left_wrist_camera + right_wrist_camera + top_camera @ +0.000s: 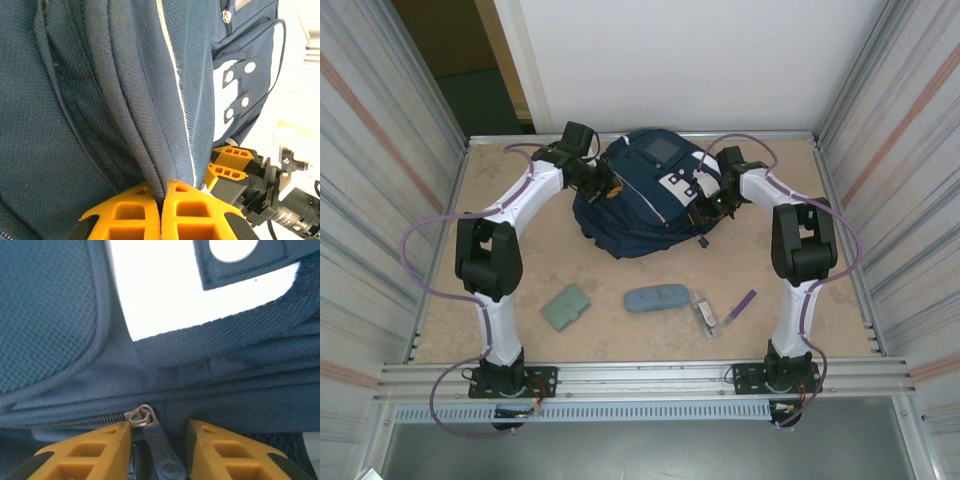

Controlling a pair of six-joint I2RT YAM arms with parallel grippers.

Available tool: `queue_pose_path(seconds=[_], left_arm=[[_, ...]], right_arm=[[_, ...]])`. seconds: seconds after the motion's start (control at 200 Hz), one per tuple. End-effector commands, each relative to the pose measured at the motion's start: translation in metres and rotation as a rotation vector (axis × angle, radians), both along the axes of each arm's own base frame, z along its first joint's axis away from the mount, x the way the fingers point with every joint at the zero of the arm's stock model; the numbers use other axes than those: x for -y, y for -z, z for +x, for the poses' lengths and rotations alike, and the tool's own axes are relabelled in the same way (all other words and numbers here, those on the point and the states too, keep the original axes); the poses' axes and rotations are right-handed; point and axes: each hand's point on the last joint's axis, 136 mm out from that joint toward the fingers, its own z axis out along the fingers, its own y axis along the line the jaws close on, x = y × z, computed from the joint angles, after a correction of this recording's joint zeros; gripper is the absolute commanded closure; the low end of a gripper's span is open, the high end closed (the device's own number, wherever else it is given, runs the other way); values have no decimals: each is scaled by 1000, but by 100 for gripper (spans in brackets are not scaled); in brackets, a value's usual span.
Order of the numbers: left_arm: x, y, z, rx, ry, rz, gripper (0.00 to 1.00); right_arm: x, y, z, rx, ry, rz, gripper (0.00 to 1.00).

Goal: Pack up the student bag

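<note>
From above, my left hand (604, 186) and right hand (708, 206) are pressed into the student bag (640, 215), and their own wrists cover the fingertips, so I cannot read either grip there. On the right wrist camera the zip pull (159, 450) runs down between the fingers (90, 452) and is cut off by the bottom edge, as they are; whether they touch it I cannot tell. Toward the near edge of the surface (540, 270), the clear packet (702, 312) holds something too small to make out.
</note>
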Motion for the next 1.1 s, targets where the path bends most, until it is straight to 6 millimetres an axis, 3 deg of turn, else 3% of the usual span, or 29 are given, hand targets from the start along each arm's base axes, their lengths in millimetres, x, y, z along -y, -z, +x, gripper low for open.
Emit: queue_pose_path(seconds=[0.0, 0.12, 0.261, 0.361, 0.626, 0.842, 0.962, 0.997, 1.092], left_arm=[[13, -51, 4, 112, 44, -111, 100], [9, -43, 10, 114, 25, -92, 100], [-2, -30, 18, 130, -10, -28, 100], [-4, -19, 23, 117, -28, -16, 100], [3, -5, 36, 97, -61, -55, 100], [4, 8, 48, 87, -79, -49, 100], [7, 14, 54, 77, -79, -65, 100], [8, 30, 56, 55, -77, -60, 100], [7, 37, 59, 56, -69, -56, 100]], right_arm=[[-5, -18, -17, -50, -25, 64, 80], [-8, -30, -26, -58, -16, 86, 92], [-9, -41, -38, -95, 23, 70, 100], [-11, -47, -50, -127, 31, 25, 100], [-8, -36, -83, -124, -109, -284, 100], [-55, -54, -101, -21, -276, -108, 99], [-68, -57, -100, 6, -282, -65, 100], [-65, -56, -95, 7, -251, -80, 98], [-46, -60, -77, 11, -90, -77, 78]])
